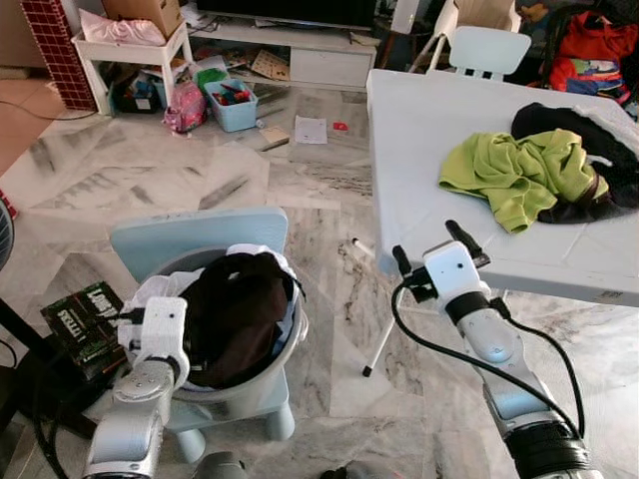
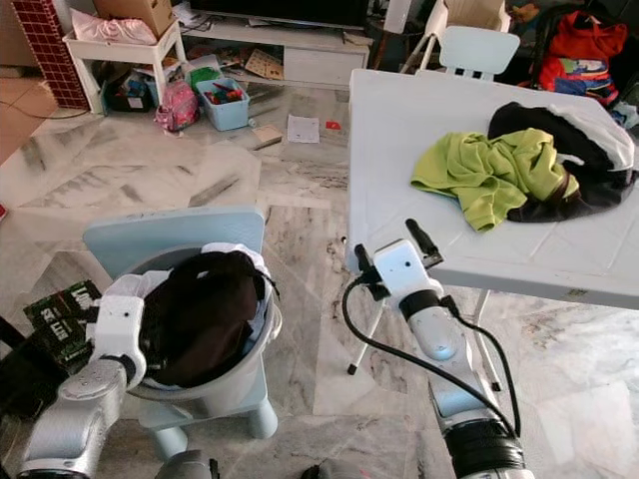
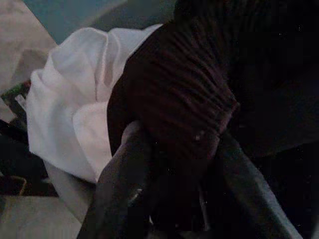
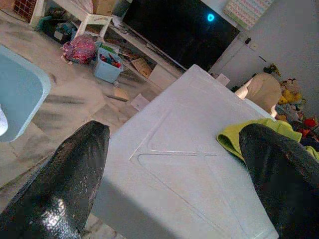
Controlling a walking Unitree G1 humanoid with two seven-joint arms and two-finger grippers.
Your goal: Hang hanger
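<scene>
Dark garment [image 3: 199,114] pinched between left jaws [image 3: 174,184].

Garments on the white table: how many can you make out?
2, touching: a lime-green garment nearer the table's middle, and a black garment behind and right of it, with a white edge; more may lie underneath.
</scene>
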